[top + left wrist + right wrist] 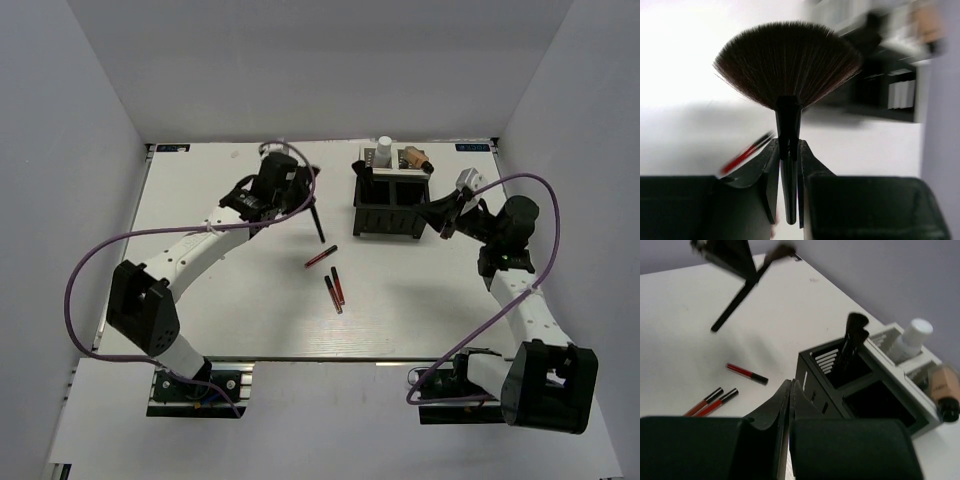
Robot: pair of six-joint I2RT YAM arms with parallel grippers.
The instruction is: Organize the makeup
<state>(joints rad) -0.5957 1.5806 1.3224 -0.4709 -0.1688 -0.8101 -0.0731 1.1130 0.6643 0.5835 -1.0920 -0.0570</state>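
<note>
We are logging the fan brush (788,65) first. It is sitting between the two fingers (767,167) of the left gripper (788,150), which is clenched on the black handle just below the ferrule. In the left wrist view its long axis is running straight up the frame, with the bristles fanning out away from the claw and the handle tail passing back between the jaws. From the top view the brush (318,225) is lying on a slant: the handle end is pointing toward the near right, at the loose pencils, and the bristle end is pointing toward the far left under the left gripper (298,188). We cannot tell whether the handle tip is touching the table (200,320).

Just beyond that tip, one red-black pencil (320,257) is lying diagonally. Two more pencils (333,290) are lying side by side, nearer to the arm bases.

To the right, the black box (392,222) is holding upright black brushes (362,172) on its left side. A white bottle (384,152) and a tan bottle (415,158) are sitting along its far edge.

The right gripper (440,213) is hanging just beside the box's right wall. Its jaws are pressed fully together on nothing.
</note>
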